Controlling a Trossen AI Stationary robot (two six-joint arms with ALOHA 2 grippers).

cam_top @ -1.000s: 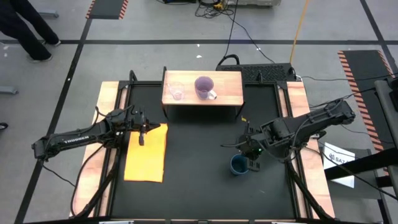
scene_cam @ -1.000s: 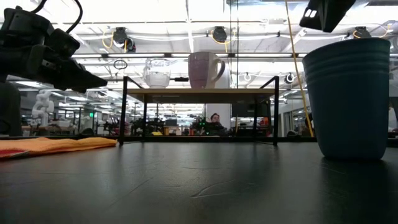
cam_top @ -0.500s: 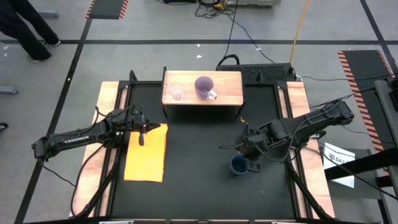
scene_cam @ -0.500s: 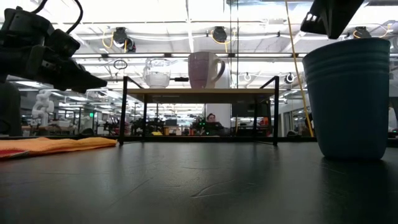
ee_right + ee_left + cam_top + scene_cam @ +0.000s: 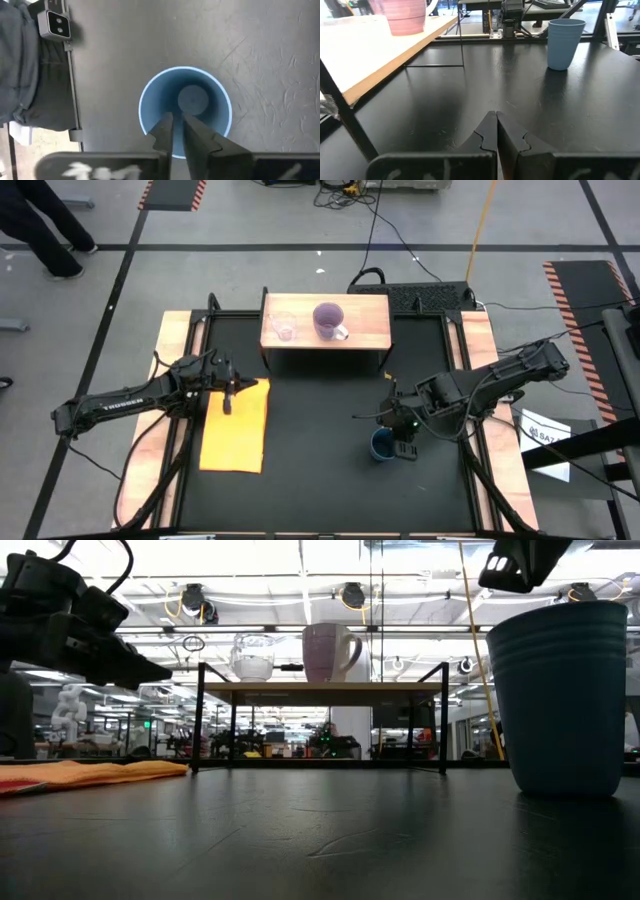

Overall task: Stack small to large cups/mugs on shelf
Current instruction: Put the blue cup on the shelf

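Observation:
The dark teal-blue cup (image 5: 383, 445) stands upright on the black table, on its base, at the near right. My right gripper (image 5: 176, 125) hangs just above its mouth (image 5: 185, 107), pointing steeply down. Its fingers stand a little apart and touch nothing. On the wooden shelf (image 5: 365, 330) at the far side stand the clear glass cup (image 5: 283, 327) and, to its right, the light purple mug (image 5: 328, 319). My left gripper (image 5: 496, 120) is shut and empty, held nearly level over the far end of the yellow mat (image 5: 235, 425).
The shelf stands on thin black legs (image 5: 199, 720), with open space beneath it. The yellow mat lies flat on the table's left part. Bare black tabletop (image 5: 320, 430) stretches between the mat, the shelf and the teal cup. Wooden rails border both sides of the table.
My right gripper has tipped a little over the teal cup while staying above it. The cup, the mug and the glass cup have kept their places.

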